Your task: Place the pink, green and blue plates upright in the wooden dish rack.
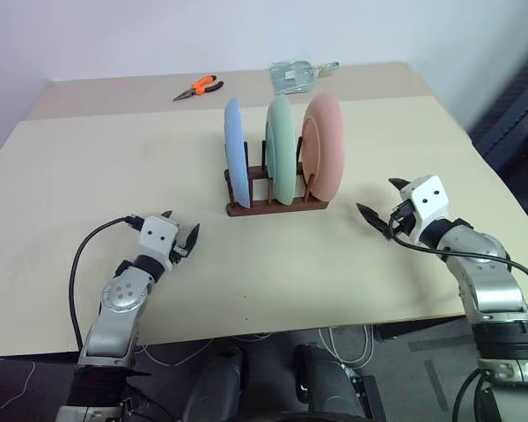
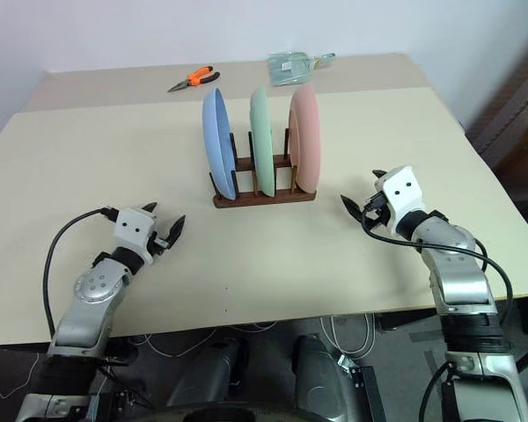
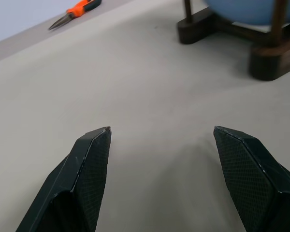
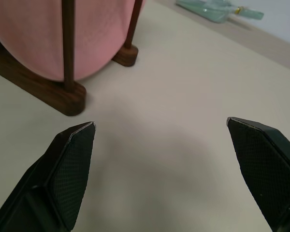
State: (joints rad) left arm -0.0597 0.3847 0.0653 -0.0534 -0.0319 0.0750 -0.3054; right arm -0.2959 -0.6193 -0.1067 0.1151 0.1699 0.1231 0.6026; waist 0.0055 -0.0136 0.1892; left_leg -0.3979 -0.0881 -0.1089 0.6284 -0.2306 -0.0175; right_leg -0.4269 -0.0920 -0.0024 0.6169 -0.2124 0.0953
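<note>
Centre of frame: 1 wooden dish rack [image 1: 277, 204] w/ 3 plates upright in it, blue plate [image 1: 236, 163] at left, green plate [image 1: 280, 149] in the middle, pink plate [image 1: 324, 146] at right. All on 1 beige table [image 1: 114, 185]. Upper left: 1 pair of orange pliers [image 1: 199, 87]. Top centre: 1 clear plastic bag [image 1: 295, 76]. 2 grippers: left gripper [image 1: 181, 234] lower left, fingers part open, holding nothing; right gripper [image 1: 384, 204] right of rack, fingers spread wide, holding nothing.
</note>
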